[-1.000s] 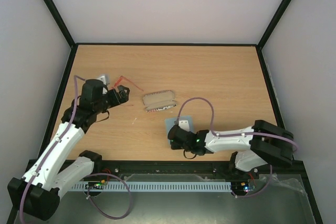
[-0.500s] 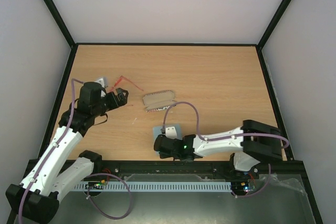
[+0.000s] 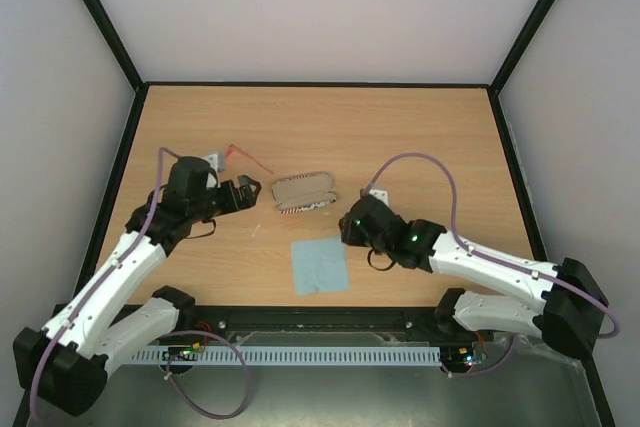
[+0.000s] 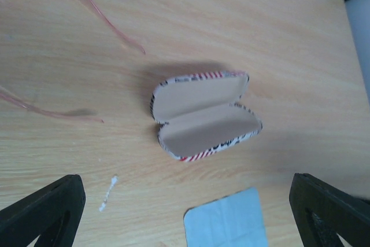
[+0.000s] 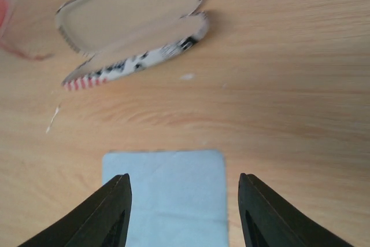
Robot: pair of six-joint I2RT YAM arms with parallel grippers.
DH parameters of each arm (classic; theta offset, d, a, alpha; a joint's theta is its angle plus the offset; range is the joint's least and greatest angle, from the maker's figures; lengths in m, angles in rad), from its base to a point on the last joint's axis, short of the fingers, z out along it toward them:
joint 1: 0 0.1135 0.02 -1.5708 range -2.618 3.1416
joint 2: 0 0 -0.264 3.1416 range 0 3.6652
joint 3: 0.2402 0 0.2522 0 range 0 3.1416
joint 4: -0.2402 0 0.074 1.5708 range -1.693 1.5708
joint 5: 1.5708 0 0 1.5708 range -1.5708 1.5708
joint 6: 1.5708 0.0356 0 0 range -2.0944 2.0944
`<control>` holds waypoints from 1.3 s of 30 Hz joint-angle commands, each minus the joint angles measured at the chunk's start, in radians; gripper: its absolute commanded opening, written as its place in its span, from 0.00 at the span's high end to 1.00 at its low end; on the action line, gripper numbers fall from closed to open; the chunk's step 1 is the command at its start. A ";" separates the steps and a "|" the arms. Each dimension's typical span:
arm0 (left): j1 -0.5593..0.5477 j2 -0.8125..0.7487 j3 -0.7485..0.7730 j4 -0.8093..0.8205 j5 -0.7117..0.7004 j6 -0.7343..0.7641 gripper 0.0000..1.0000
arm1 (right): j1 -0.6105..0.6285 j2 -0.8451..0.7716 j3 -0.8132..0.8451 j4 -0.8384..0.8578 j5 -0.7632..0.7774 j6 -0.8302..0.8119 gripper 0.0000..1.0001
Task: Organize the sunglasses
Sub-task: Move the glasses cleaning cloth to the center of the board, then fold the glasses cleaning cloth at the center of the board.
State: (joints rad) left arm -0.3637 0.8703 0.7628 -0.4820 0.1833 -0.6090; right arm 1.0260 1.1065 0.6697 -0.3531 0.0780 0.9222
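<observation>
Lying open on the desk [image 3: 420, 137], beyond and left of the left end effector [image 3: 250, 190], the sunglasses [image 3: 240, 154] point thin translucent red temples toward the open case [image 3: 304, 192]; their front looks partly hidden. That end effector, the nearer, gapes empty; the right end effector [image 3: 350, 224] stands parted, empty, near the blue cloth [image 3: 319, 266].

Right jaws have released the blue cloth [image 3: 319, 266] and drawn away; left jaws have shifted toward the case [image 3: 304, 191]
</observation>
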 commanded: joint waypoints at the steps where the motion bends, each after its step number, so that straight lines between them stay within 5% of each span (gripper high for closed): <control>1: -0.093 0.071 -0.035 0.043 -0.020 -0.017 0.01 | -0.144 0.004 0.002 -0.039 -0.083 -0.190 0.51; 7: -0.207 0.153 -0.054 0.083 -0.089 -0.074 0.14 | -0.267 0.125 0.009 0.064 -0.249 -0.307 0.63; 10: -0.244 0.187 -0.081 0.121 -0.090 -0.101 0.28 | -0.268 0.195 0.019 0.091 -0.295 -0.355 0.65; 19: -0.390 0.355 -0.115 0.211 -0.146 -0.155 0.47 | -0.267 0.274 0.000 0.138 -0.351 -0.419 0.73; 39: -0.532 0.600 -0.043 0.206 -0.273 -0.177 0.56 | -0.228 0.368 0.006 0.143 -0.257 -0.454 0.74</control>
State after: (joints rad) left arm -0.8825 1.4437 0.6842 -0.2676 -0.0433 -0.7780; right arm 0.7830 1.4536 0.6575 -0.2085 -0.2367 0.4892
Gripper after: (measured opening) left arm 0.460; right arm 0.257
